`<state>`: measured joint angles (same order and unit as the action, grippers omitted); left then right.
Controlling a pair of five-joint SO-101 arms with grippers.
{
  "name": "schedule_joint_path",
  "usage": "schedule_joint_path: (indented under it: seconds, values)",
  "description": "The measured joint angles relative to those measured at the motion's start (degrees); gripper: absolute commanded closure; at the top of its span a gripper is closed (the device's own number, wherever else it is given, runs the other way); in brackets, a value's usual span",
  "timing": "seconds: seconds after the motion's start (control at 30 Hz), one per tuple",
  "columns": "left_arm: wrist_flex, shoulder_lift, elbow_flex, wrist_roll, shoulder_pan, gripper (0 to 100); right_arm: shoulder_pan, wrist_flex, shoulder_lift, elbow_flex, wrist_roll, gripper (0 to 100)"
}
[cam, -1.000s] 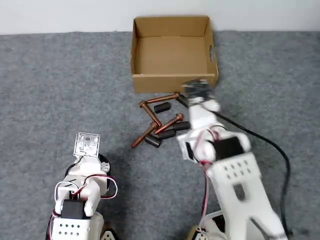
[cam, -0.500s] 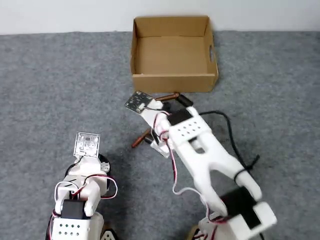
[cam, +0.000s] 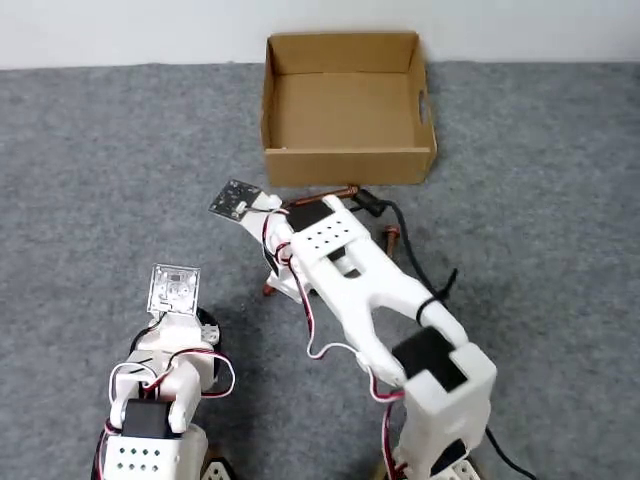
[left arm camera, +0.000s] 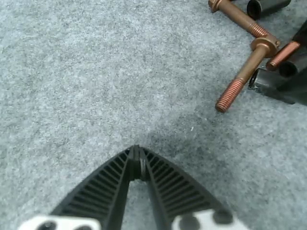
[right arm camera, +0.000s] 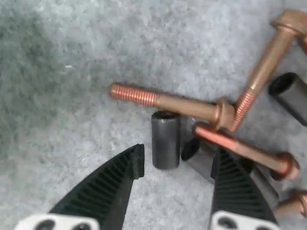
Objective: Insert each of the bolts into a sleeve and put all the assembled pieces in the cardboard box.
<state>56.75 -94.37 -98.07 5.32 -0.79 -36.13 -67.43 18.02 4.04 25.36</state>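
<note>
While the right tool (right arm camera: pixel 178 155) hangs low over the heap of bolts and sleeves, its two fingers stand apart. A short black sleeve (right arm camera: pixel 165 139) lies on the grey counter (right arm camera: pixel 57 72) between them, nearer to one finger. Just beyond this sleeve we see a copper bolt (right arm camera: pixel 168 101) lying flat. Its head meets the threaded end of a second bolt (right arm camera: pixel 268 60). A third bolt (right arm camera: pixel 242 149) lies partly under the other finger.

In the high view the right arm (cam: pixel 345 270) stretches over the heap, which lies in front of the cardboard box (cam: pixel 345 166). There a loose bolt (cam: pixel 325 194) lies close to the front wall of the box.

The left tool (left arm camera: pixel 137 160) has its fingers pressed together, low over the counter and near the heap, but apart from it.
</note>
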Motion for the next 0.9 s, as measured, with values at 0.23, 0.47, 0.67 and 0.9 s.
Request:
schedule_joint_path:
  seconds: [0.23, 0.47, 0.67, 0.9]
  values:
    - [0.0, 0.0, 0.0, 0.0, 0.0, 99, 0.4, 0.4, 5.7, -2.8, 0.1, 85.5]
    - [0.0, 0.0, 0.0, 0.0, 0.0, 99, 0.4, -0.2, 10.0, -7.6, 0.0, 86.2]
    - [0.0, 0.0, 0.0, 0.0, 0.0, 99, 0.5, -3.3, 11.8, -11.0, 0.0, 85.8]
    - [0.0, 0.0, 0.0, 0.0, 0.0, 99, 0.1, -10.5, 14.2, -12.5, 0.1, 85.8]
